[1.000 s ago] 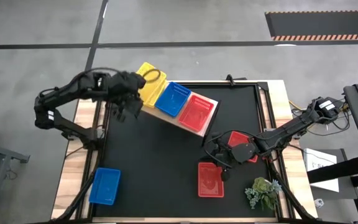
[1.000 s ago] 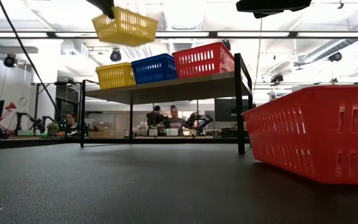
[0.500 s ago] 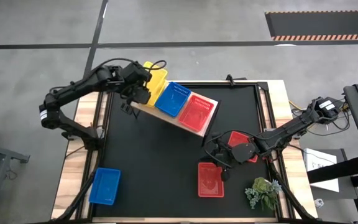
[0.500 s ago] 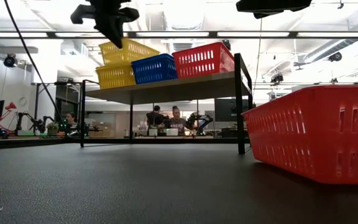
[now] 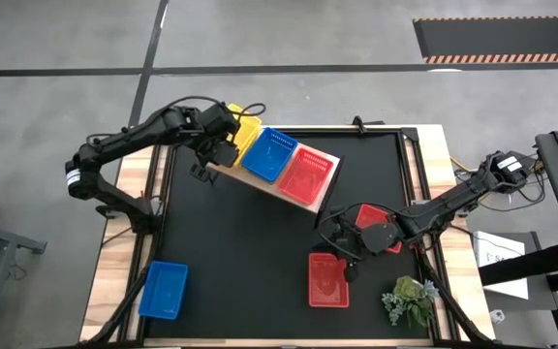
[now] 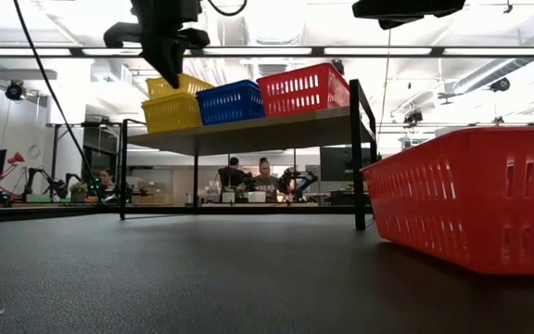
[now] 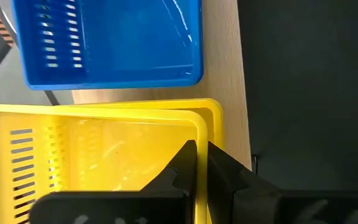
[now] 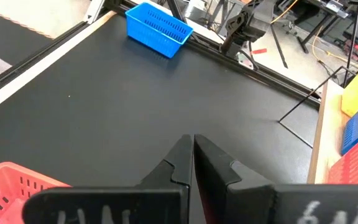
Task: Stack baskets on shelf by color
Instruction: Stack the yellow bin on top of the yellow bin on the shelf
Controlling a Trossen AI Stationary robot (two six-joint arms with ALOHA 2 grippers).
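Note:
My left gripper (image 5: 226, 145) stands over the left end of the wooden shelf (image 5: 250, 184), shut on a yellow basket (image 7: 98, 155). That basket is held tilted, only partly in a second yellow basket (image 6: 172, 113). A blue basket (image 5: 271, 153) and a red basket (image 5: 308, 174) stand beside them on the shelf plank. My right gripper (image 8: 192, 146) is shut above the table's right side. A red basket (image 5: 381, 231) shows beneath its arm; whether the gripper touches it, I cannot tell. My left gripper pinches the upper yellow basket's end wall (image 7: 199, 134), the one at the shelf's front edge, with one finger inside the basket and one outside. The fingers point down from above. The basket is tilted and only partly inside the lower yellow basket, whose rim (image 7: 215, 112) shows just outside it.
Another red basket (image 5: 327, 281) lies on the black table top near the right gripper and fills the right of the low view (image 6: 471, 195). A blue basket (image 5: 163, 289) lies at the near left corner. A small plant (image 5: 410, 301) stands at the near right.
My left gripper has carried the yellow basket toward the shelf's left end and down. The basket hung high above the shelf, then tipped in over the lower yellow basket, and is now only partly in it. The gripper stays shut on it.

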